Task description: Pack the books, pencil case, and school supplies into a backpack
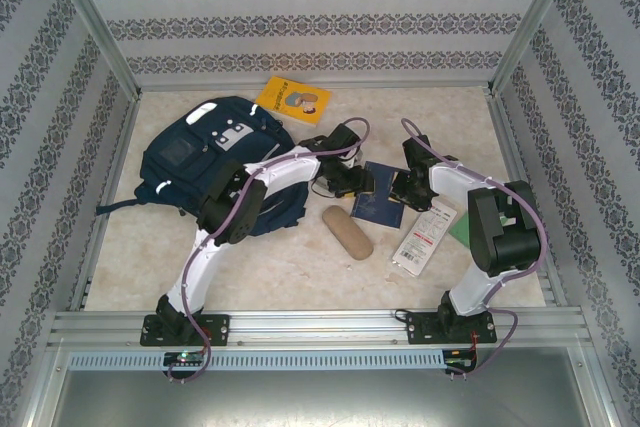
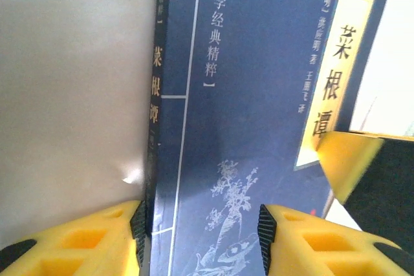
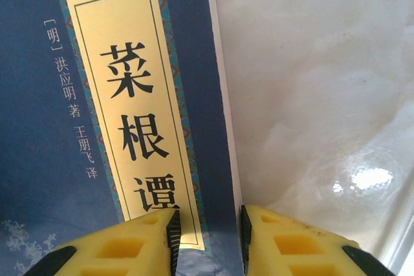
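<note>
The left jaws stand spread over the navy book (image 2: 246, 95), one pad just outside the spine and the other out over the cover. They are not pinching anything that I can see. The right jaws are much narrower and straddle the book's opposite long edge, beside the pale title label. I cannot tell whether they grip that edge or only bracket it.

The book lies flat on the tabletop (image 1: 300, 267) at the middle of the overhead frame. The backpack (image 1: 215, 162) lies well apart from it at the upper left. A yellow book (image 1: 292, 99) lies beyond the bag at the top, and the pencil case (image 1: 347, 232) is just below the navy book. The white packet (image 1: 425, 237) is at the lower right, with a green item (image 1: 462, 229) beside it.

I judge that packing has barely begun and that the step in hand is getting this thin book off the surface with both arms. The next move calls for a firm hold on one edge, then a lift and a carry left to the bag's opening. A flat, slick cover could slip.
</note>
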Controlling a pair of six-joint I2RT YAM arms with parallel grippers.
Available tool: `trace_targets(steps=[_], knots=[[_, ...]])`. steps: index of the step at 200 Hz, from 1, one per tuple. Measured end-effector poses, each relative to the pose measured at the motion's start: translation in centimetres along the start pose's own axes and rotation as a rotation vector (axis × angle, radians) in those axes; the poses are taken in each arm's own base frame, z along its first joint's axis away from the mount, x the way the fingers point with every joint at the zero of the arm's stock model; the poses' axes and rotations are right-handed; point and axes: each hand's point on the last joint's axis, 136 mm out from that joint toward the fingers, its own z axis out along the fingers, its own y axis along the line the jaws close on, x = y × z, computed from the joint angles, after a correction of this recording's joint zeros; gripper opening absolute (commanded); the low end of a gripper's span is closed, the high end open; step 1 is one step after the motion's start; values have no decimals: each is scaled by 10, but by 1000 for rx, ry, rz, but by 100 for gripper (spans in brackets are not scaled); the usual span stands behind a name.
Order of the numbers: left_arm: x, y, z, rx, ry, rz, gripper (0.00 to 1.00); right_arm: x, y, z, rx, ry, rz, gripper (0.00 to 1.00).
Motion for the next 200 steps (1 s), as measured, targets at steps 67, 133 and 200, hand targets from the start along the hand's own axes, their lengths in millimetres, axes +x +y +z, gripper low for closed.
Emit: trace_targets(steps=[67, 133, 200], knots=[[0, -53, -10, 300, -9, -29, 46, 2, 4, -4, -46, -2, 21, 32], [3, -52, -9, 307, 3, -27, 2, -4, 15, -24, -120, -40, 27, 48], [-14, -75, -68, 369, -66, 4, 0, -33, 41, -88, -389, -184, 49, 63]])
